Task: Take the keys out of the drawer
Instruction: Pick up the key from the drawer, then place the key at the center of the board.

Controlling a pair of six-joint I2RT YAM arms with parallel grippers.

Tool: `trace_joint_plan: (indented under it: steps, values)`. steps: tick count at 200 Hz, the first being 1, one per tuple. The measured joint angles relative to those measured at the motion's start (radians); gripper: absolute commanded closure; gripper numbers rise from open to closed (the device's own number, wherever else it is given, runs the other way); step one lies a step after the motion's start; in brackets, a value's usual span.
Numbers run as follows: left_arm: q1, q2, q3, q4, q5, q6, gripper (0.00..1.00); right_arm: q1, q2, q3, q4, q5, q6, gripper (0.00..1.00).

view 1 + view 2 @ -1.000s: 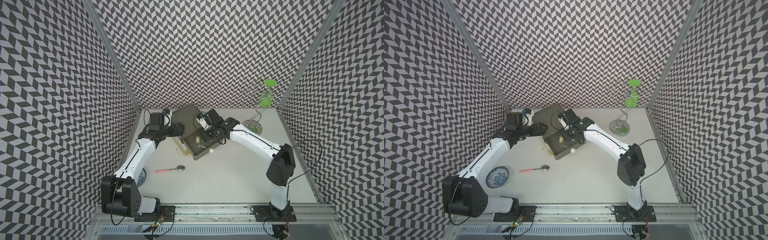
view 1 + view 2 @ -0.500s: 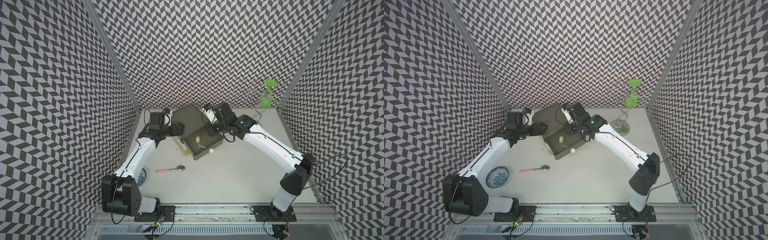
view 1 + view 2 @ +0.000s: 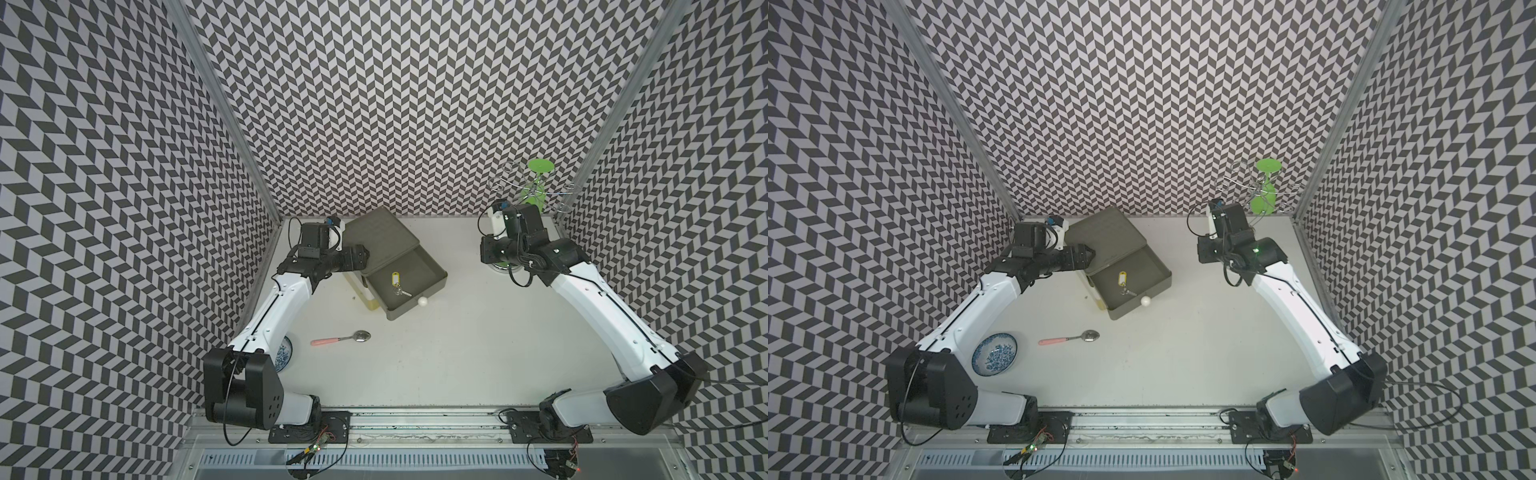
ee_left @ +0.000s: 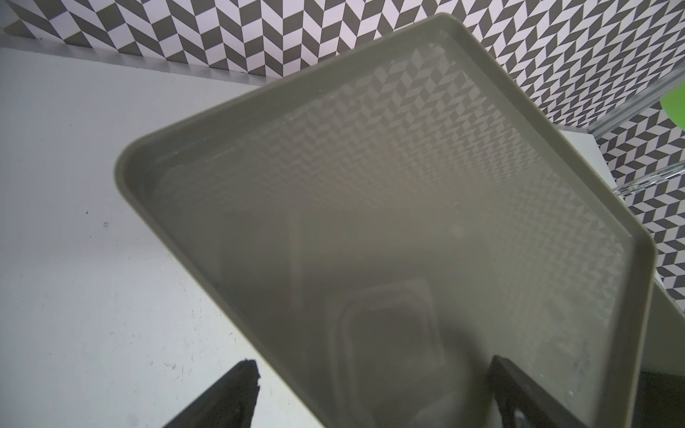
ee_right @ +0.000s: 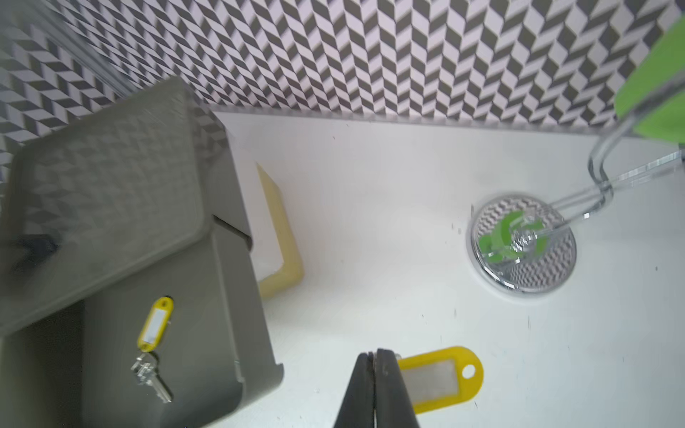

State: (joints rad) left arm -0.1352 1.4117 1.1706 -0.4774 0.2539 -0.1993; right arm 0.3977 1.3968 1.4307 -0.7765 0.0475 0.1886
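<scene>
Noting white surface (image 3: 457, 332) boxed by chevron walls (image 3: 415, 104); right gripper (image 5: 373, 354), jaws clamped on a yellow-tagged key (image 5: 439, 378), I've swung clear of the drawer (image 3: 428, 272); left gripper (image 3: 360, 258) jaws apart.

Drawer (image 3: 424, 270) is standing open, its top lying free for entry. Left gripper (image 3: 362, 257) is occupying the cabinet (image 3: 380, 237) corner beside it. Bare table (image 3: 461, 266) is separating drawer from rack (image 3: 536, 195).

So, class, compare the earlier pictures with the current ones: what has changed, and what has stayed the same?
The right gripper, shut on a yellow-tagged key, swung away from the drawer toward the chrome stand. Unchanged: left gripper open over the cabinet top, another key lying in the drawer, spoon, bowl.
</scene>
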Motion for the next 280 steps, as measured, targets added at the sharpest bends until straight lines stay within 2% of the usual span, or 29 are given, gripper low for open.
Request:
trace_joint_plan:
  steps: [44, 85, 147, 214, 254, 280]
  values:
    - [0.000, 0.000, 0.003, -0.004, -0.001, -0.002, 0.00, -0.070, -0.014, -0.232, 0.055, -0.079, 0.023, 0.94]
    - [-0.001, -0.001, 0.003, -0.005, -0.003, -0.003, 0.00, -0.086, 0.050, -0.349, 0.133, -0.148, 0.041, 0.94]
    - [-0.001, -0.008, 0.002, -0.016, -0.006, -0.002, 0.00, -0.087, 0.181, -0.426, 0.250, -0.226, 0.056, 0.95]
    - [-0.001, -0.015, -0.008, -0.013, 0.006, -0.002, 0.00, -0.087, 0.244, -0.462, 0.317, -0.254, 0.064, 0.94]
    - [-0.001, -0.015, -0.008, -0.013, 0.011, -0.003, 0.00, -0.087, 0.276, -0.462, 0.331, -0.253, 0.068, 0.85]
    - [-0.001, -0.015, -0.009, -0.013, 0.014, -0.003, 0.00, -0.087, 0.287, -0.462, 0.329, -0.247, 0.069, 0.74]
